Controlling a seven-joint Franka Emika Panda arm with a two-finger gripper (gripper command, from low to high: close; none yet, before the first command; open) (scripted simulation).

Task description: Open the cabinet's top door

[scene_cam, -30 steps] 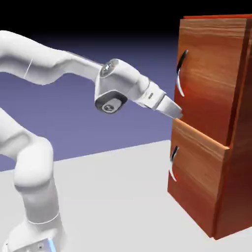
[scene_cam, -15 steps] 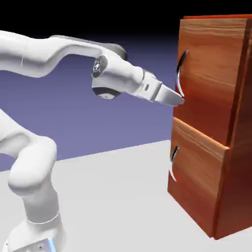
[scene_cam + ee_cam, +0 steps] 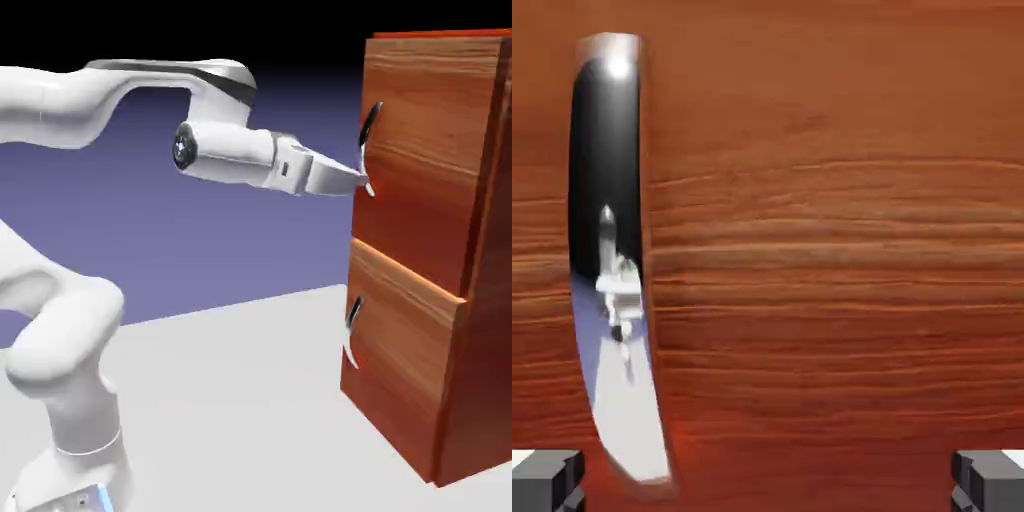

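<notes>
Reddish-brown wood grain fills almost the whole hand view — this is the face of the top door [image 3: 832,250], seen so close that none of its edges show. Its curved handle [image 3: 612,270] stands at the left of that picture, dark at the top and mirror-bright lower down, with a small reflection of the white arm in its metal. Two grey fingertips [image 3: 547,480] sit in the bottom corners, far apart, with bare wood between them: the jaws are spread wide and hold nothing, and the handle lies just inside the left tip rather than centred between them.

From the exterior view comes what the hand camera cannot give — the whole cabinet [image 3: 440,250] standing on the pale table [image 3: 240,400] at the right, the top door [image 3: 430,150] shut flush above the shorter lower panel [image 3: 400,370], which has its own handle [image 3: 352,330]. The arm reaches roughly level from the left, and the gripper [image 3: 360,182] meets the lower part of the upper handle [image 3: 368,150]; whether it touches the metal cannot be told from this side.
</notes>
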